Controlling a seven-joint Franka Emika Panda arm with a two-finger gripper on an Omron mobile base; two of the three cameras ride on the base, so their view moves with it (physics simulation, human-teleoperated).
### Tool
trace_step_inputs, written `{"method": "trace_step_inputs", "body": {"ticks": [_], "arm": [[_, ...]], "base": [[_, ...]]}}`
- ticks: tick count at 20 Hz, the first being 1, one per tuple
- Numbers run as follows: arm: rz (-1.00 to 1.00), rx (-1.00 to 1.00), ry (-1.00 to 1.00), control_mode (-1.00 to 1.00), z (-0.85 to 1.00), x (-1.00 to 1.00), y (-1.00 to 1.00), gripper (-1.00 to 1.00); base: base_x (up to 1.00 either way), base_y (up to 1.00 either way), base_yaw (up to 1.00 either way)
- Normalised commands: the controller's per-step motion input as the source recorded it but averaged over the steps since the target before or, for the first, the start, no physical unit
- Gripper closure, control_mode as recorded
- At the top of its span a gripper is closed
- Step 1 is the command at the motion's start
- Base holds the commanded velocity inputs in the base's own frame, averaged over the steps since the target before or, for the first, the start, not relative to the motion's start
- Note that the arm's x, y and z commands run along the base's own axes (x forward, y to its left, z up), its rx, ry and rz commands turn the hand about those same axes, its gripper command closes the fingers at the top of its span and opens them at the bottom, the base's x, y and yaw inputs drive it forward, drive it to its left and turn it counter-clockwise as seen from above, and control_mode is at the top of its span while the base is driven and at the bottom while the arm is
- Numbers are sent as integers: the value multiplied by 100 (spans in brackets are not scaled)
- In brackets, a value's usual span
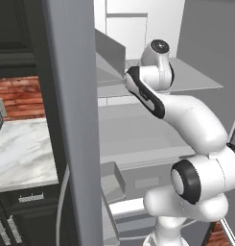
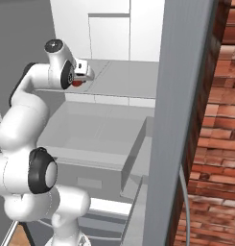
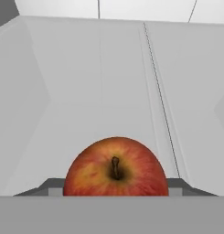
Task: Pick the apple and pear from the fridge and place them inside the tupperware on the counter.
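End effector: reached into fridge, over upper glass shelf. Jaw state: cannot tell. Hand view shows grey tip parts low on either side of the apple; contact not visible.
Apple: red w/ yellow flush, stem pit facing cam, centred low in hand view, between the tips. In right base view a small red patch just under the wrist.
Shelf: clear glass, upper level; apple looks to sit near its front-left part, under the hand.
Fridge: interior pale grey, lower shelves and drawer below; thick grey door stands open at left of left base view.
Tabletop: white marble w/ grey veins, beyond the door, well apart from the hand.
Pear, tupperware: not located.
Step in hand (est.): securing apple.
Technique: keep tips level w/ fruit's widest girth, centred on stem axis; close evenly; lift straight up before retracting; clear shelf edge and door on exit.
Risk: round fruit may roll if pinched off-centre.
Labels/writing: none legible.
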Motion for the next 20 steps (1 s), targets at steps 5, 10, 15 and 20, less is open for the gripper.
{"method": "trace_step_inputs", "body": {"ticks": [5,10,15,20], "arm": [[-8,1,-27,-100,4,-94,-1,100],[-6,0,-11,-100,10,-96,-7,100],[0,0,0,-100,31,-91,-16,100],[0,0,0,-100,35,-87,-21,100]], "base": [[0,0,0],[0,0,0],[0,0,0],[0,0,0]]}}
